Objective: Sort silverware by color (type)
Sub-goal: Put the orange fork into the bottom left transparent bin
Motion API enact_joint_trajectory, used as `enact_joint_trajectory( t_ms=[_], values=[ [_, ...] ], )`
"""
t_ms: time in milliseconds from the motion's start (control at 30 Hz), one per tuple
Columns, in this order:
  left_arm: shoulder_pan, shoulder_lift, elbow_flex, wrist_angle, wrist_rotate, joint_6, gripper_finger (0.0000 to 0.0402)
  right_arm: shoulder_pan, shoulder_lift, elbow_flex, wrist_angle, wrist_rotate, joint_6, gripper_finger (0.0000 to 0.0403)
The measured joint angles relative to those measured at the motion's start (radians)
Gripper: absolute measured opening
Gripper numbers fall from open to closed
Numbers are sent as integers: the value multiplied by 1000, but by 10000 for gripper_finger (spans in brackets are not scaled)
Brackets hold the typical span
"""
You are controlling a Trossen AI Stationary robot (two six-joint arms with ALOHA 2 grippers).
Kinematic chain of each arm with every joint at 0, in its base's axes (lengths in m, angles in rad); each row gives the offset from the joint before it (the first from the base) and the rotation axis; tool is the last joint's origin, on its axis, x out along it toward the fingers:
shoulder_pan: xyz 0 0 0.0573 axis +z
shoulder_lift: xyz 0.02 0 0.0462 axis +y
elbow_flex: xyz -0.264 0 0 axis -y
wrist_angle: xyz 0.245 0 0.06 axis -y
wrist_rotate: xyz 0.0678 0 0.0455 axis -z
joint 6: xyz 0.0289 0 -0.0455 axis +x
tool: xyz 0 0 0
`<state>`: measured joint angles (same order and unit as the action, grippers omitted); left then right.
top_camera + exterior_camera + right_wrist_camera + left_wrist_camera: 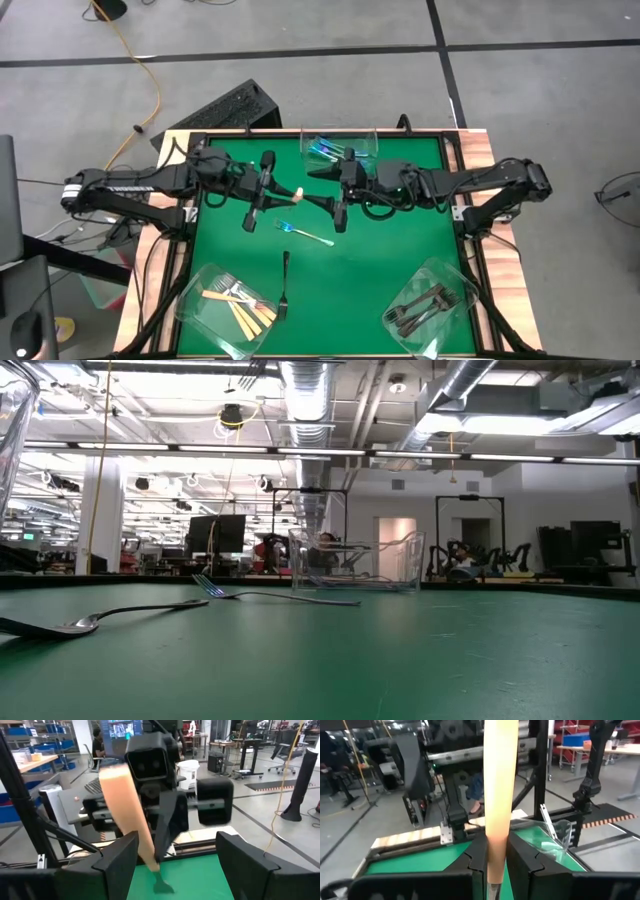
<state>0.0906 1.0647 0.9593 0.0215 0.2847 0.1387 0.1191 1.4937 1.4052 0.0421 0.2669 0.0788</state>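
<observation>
Left gripper (272, 197) clamps the tan-handled fork (297, 194), upright with its tines down, across from the right gripper (335, 200), whose jaws stand wide, near the handle (125, 805).

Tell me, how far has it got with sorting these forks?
Partly done. Tan-handled forks lie in one clear tub, dark forks in another, blue ones in a third. In hand: the left pincer grips a tan-handled fork, facing the open right pincer. Left: a blue fork and a dark fork on the green mat.
</observation>
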Motion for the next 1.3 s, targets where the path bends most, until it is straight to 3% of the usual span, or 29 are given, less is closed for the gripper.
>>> enact_joint_trajectory(
  t_ms=[267,700,1033,1300],
  values=[
    [4,61,0,61,15,23,27,14,0,-1,4,-7,0,286],
    [61,2,0,34,-11,26,27,18,1,-1,4,-3,1,286],
    [44,95,0,102,-31,38,27,9,0,-1,3,-6,0,286],
    [44,101,0,172,-30,24,27,9,0,-1,-4,10,0,286]
  ],
)
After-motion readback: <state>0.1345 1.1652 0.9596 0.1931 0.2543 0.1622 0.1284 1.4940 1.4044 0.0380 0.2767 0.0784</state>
